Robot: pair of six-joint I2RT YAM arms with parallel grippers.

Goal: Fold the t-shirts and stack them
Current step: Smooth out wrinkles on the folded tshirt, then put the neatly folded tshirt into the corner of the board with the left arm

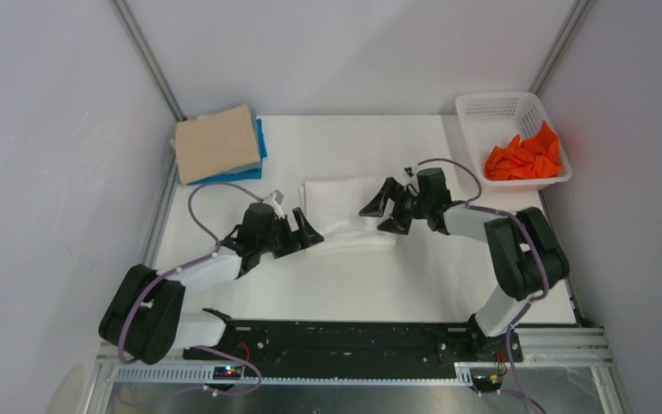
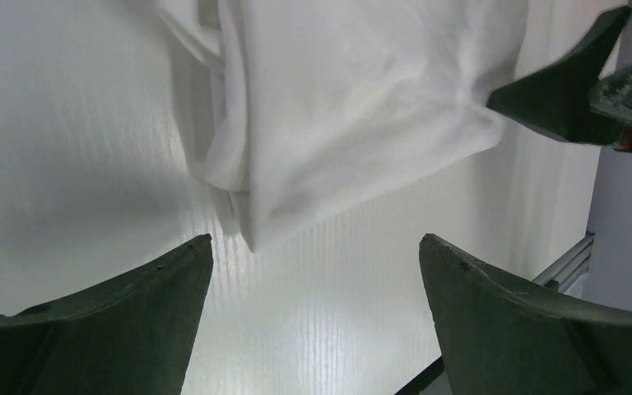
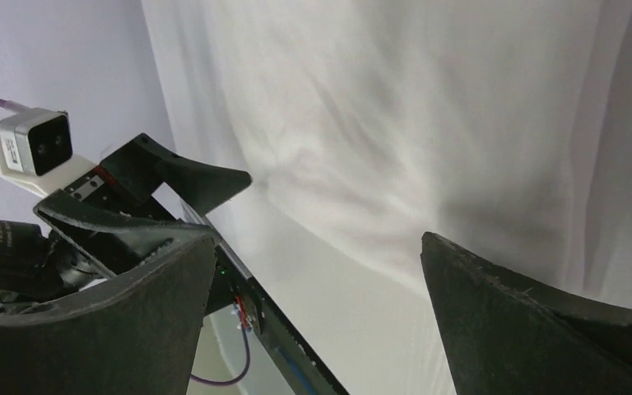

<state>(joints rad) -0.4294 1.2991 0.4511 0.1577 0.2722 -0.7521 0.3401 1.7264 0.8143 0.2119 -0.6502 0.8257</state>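
The white t-shirt (image 1: 345, 211) is lying part-folded at centre frame on the counter (image 1: 353, 289), between the left gripper (image 1: 303, 233) and the right gripper (image 1: 382, 216). Both sets of jaws are standing open, gripping nothing. The beige t-shirt (image 1: 215, 142) is resting on the blue t-shirt (image 1: 261, 147) at upper left. The orange t-shirt (image 1: 524, 158) is sitting crumpled in the white basket (image 1: 483, 105) at upper right. Pale walls are enclosing the white counter.

Black-and-white arms (image 1: 211, 274), purple cables (image 1: 192, 210), dark wedge-fingered hands (image 1: 303, 236)

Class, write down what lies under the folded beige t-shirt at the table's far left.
A blue t-shirt, only its right and near edges showing. The beige t-shirt covers the rest, hiding anything else beneath.
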